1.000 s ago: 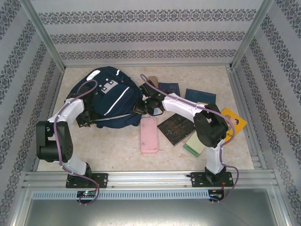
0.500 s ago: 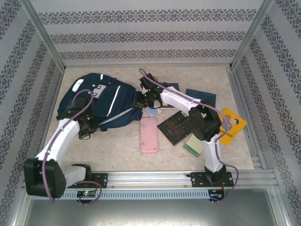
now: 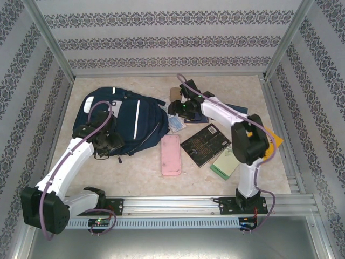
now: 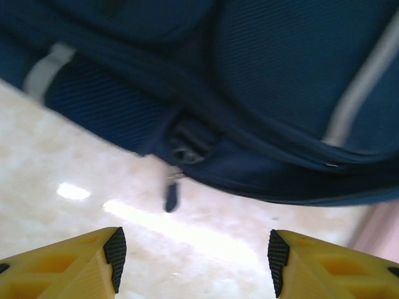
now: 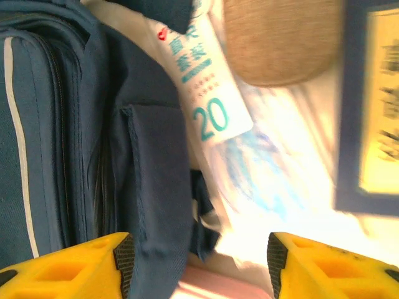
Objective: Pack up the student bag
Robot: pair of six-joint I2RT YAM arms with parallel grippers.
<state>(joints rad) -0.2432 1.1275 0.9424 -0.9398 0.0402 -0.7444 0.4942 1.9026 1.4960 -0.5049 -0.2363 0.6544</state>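
The navy student bag (image 3: 129, 120) lies flat at the table's left middle, white strips facing up. My left gripper (image 3: 111, 143) hovers at its near left edge, open with nothing between the fingers. In the left wrist view the bag (image 4: 280, 81) fills the top, and a dark zipper pull (image 4: 171, 196) hangs over the table in front of my open left gripper (image 4: 195, 261). My right gripper (image 3: 181, 110) is at the bag's right side, open. In the right wrist view its left finger (image 5: 123, 261) is above the bag's side pocket (image 5: 153, 187); the right gripper (image 5: 198, 261) holds nothing.
A tissue packet (image 3: 176, 124) marked "20" (image 5: 209, 106) lies beside the bag. A pink pencil case (image 3: 171, 154), dark book (image 3: 205, 144) and green notebook (image 3: 226, 164) lie at centre. A brown object (image 5: 280, 37) and a blue-edged book (image 5: 374, 112) lie beyond.
The bag is still at the table's left middle. My left arm stretched out with its gripper at the bag's near edge. My right gripper drew back to the right, off the bag.
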